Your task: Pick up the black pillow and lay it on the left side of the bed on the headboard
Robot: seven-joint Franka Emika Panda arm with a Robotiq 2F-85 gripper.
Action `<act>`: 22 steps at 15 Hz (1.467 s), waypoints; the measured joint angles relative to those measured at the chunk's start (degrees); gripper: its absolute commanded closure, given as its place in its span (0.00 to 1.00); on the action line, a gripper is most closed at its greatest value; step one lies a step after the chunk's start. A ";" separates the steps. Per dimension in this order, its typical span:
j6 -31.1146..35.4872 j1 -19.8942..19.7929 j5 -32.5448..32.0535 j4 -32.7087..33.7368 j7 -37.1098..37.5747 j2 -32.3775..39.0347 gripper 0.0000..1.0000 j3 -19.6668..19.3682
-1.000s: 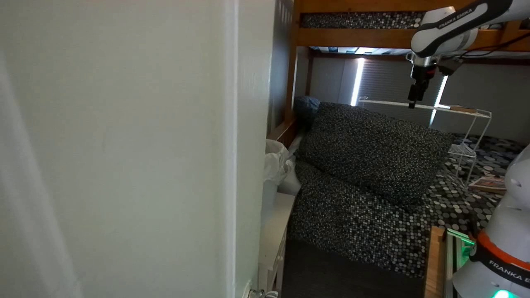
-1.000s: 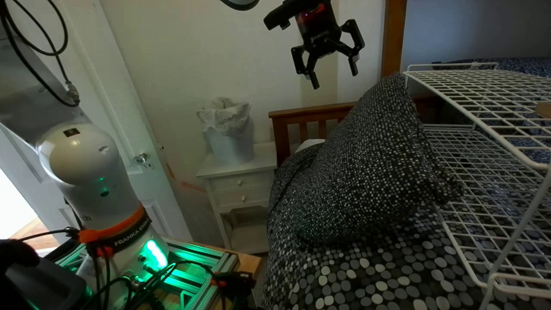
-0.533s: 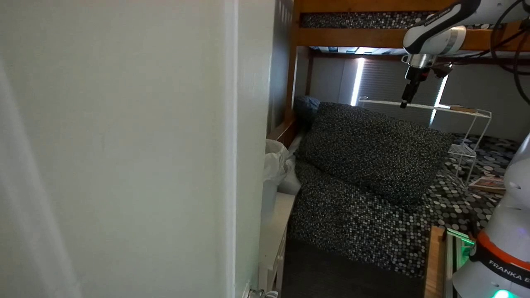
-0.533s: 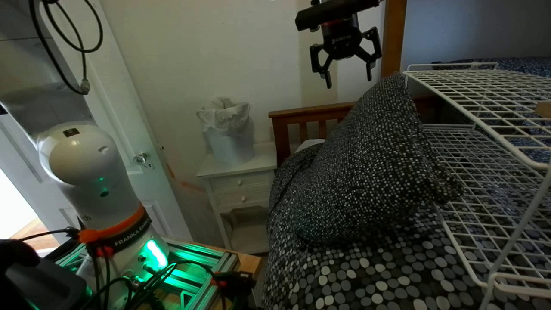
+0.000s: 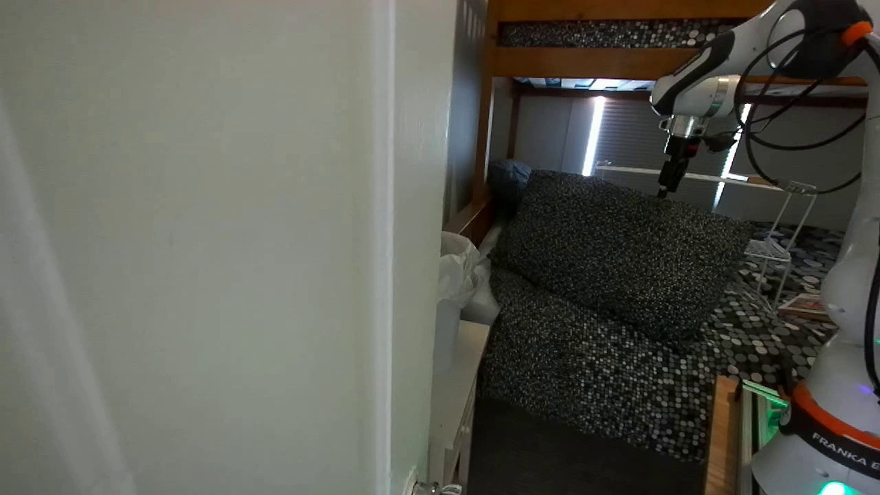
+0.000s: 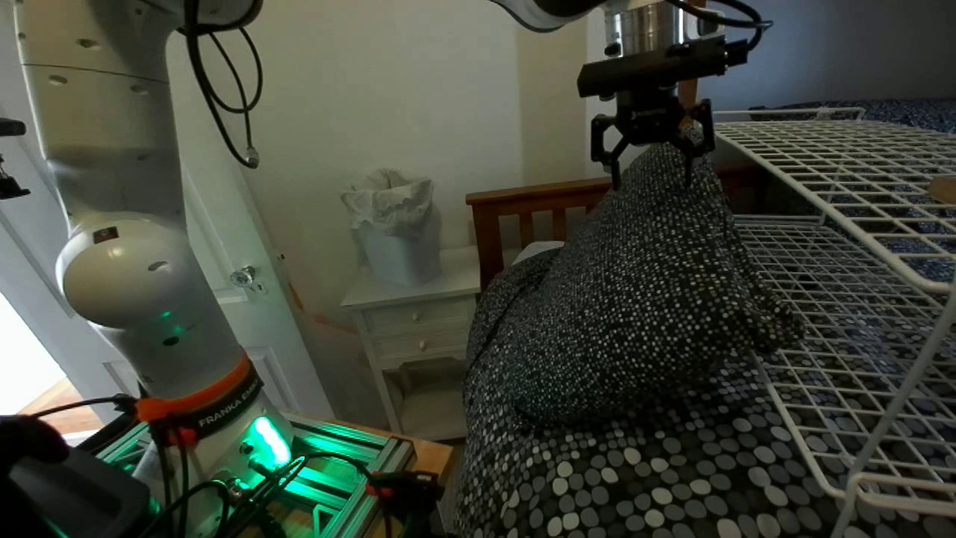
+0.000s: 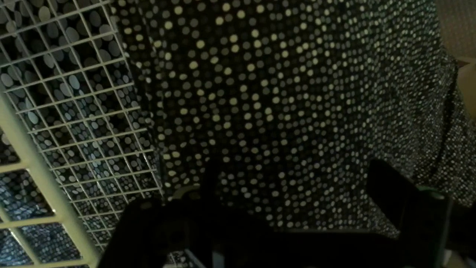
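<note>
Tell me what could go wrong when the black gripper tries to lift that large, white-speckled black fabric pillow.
Snagging: the pillow sits right beside the white wire rack, so lifting might catch its fabric or shift the rack.
Slipping: the gripper is open near the pillow's upper edge, and something so plump might slide free.
Knocking: a wide swing towards the brown wooden headboard could topple the pale, bucket-shaped bin on the white wooden nightstand.
</note>
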 measured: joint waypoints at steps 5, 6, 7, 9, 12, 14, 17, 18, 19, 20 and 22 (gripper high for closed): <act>0.56 -5.90 0.10 6.22 2.39 6.34 0.00 4.78; 0.64 -6.80 0.09 7.03 2.91 7.11 0.00 5.76; 0.72 -7.53 0.06 7.72 3.54 7.76 0.00 6.69; 1.62 -8.66 0.01 8.38 4.79 8.78 0.00 8.49; 3.48 -9.37 -0.29 8.69 7.60 10.07 0.26 10.40; 4.60 -9.49 -0.72 8.70 9.12 10.78 0.30 11.24; 4.27 -9.45 -2.82 8.72 11.74 11.05 0.56 12.12; 3.56 -9.42 -3.69 8.71 12.54 10.88 0.63 12.40; 2.53 -9.36 -4.59 8.72 12.97 10.55 0.69 12.68; 1.38 -9.27 -5.46 8.72 13.27 10.10 0.78 12.94; -1.01 -9.11 -6.91 8.72 13.43 9.05 0.92 13.32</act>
